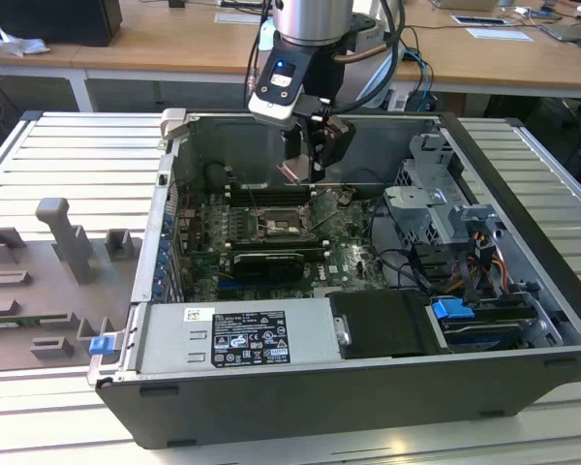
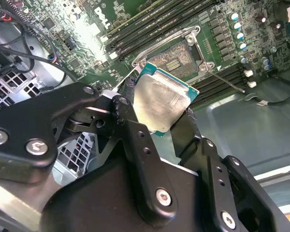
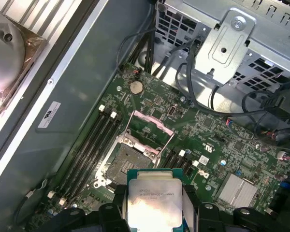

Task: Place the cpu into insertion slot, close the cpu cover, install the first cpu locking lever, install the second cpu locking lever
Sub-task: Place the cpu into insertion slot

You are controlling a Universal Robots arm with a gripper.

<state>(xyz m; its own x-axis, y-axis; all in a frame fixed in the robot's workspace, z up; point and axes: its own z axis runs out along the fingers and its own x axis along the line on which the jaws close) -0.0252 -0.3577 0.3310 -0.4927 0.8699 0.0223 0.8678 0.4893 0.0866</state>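
A slatted bench (image 1: 58, 145) carried an open case (image 1: 523, 291), with wooden desks (image 1: 174, 48) on the far side. The arm (image 1: 315, 19) hung over the case, its end effector (image 1: 310, 155) pinching the cpu (image 3: 153, 200) just above the slot (image 3: 128, 162), not touching it.

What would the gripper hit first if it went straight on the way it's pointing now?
Probably the open insertion slot: the gripper, shut on the cpu, points down towards it, though depth is unclear.

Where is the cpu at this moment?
In the second wrist view the cpu is clamped in the gripper, held off the board near the empty slot.
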